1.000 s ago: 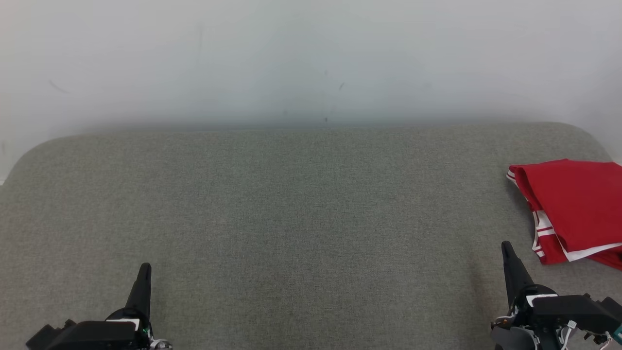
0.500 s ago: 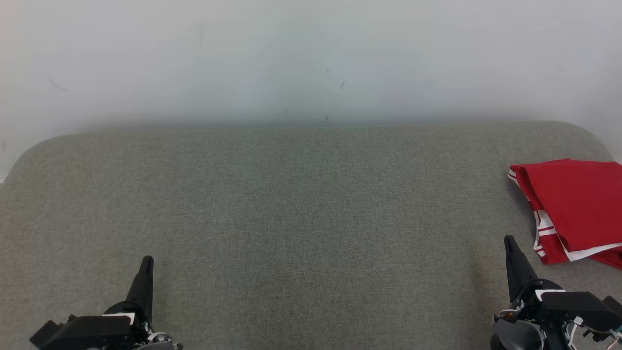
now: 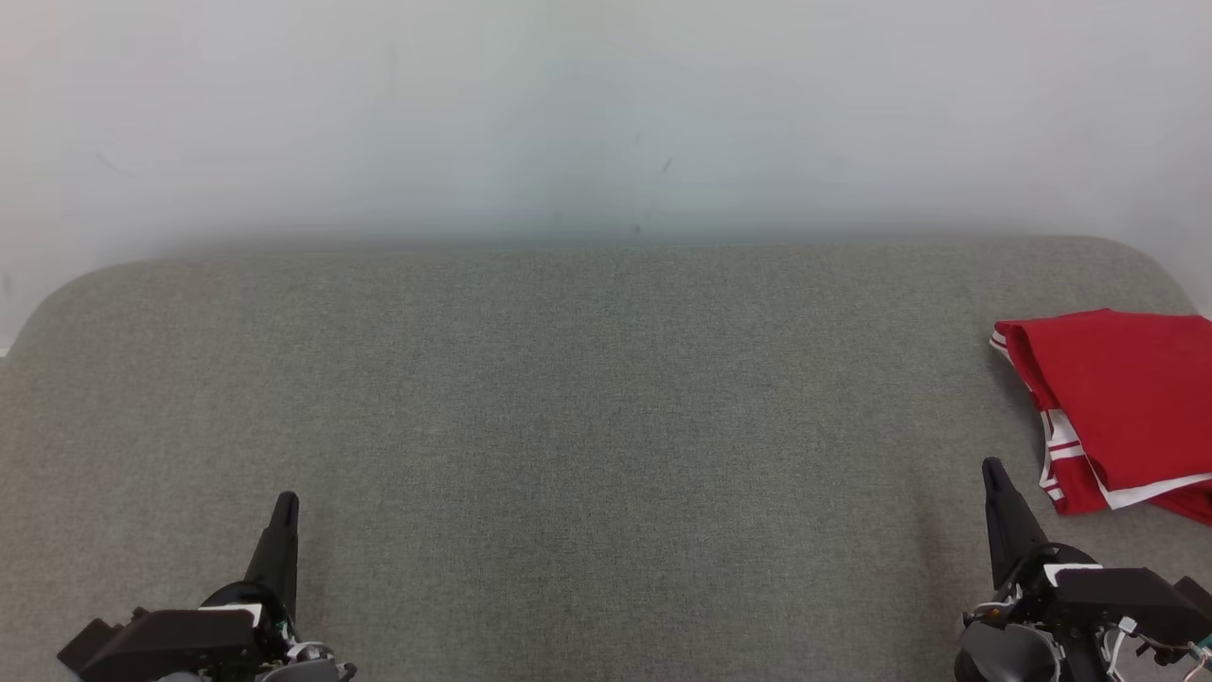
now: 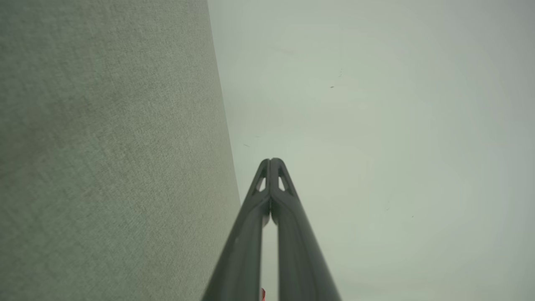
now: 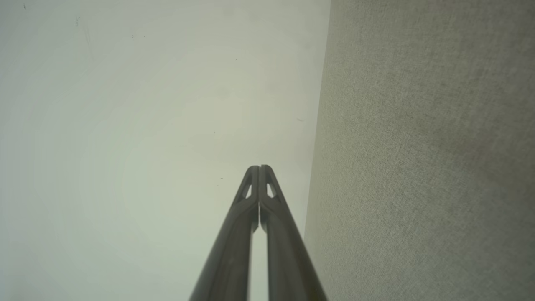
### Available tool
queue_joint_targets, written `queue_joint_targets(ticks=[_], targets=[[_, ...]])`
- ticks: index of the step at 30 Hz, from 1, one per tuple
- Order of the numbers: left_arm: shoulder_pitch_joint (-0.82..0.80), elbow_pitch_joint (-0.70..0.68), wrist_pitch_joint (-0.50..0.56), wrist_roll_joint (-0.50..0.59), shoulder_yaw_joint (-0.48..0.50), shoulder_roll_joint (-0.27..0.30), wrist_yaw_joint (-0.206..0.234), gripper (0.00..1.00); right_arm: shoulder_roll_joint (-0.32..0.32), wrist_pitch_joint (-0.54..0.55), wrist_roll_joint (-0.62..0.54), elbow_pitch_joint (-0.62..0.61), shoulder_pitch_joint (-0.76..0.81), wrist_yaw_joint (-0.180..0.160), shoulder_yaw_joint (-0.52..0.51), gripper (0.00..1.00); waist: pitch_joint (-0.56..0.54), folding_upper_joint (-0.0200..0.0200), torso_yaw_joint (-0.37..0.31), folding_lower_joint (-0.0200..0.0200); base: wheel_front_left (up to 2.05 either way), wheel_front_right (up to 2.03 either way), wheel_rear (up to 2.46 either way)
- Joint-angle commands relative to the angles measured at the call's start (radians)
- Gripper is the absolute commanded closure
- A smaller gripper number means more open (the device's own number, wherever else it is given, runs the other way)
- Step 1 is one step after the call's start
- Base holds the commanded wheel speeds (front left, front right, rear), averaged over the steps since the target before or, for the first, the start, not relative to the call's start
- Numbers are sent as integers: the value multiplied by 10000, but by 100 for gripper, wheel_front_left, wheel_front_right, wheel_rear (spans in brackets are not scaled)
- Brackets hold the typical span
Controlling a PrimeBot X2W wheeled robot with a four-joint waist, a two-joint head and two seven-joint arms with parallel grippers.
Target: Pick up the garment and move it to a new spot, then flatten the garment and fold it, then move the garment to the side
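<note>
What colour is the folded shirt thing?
The garment is red with white stripes along its edges; the head view shows it best.

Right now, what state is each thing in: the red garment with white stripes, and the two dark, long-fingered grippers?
Red garment with white stripes: folded over in layers, lying at the right edge of the grey fabric surface, held by nothing.
Left gripper: shut, empty.
Right gripper: shut, empty, apart from the garment.
</note>
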Motion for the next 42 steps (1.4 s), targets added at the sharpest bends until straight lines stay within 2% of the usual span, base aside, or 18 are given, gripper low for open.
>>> queue_joint_targets(ticks=[1,42], targets=[[-33,29,46,-57,12,56,-31,100,-9,3,20,-2,-27,11,-20,100,0,-1,0,0,0,0,0],[-29,26,45,-59,14,55,-31,100,-7,1,14,-1,-26,11,-16,100,0,-1,0,0,0,0,0]])
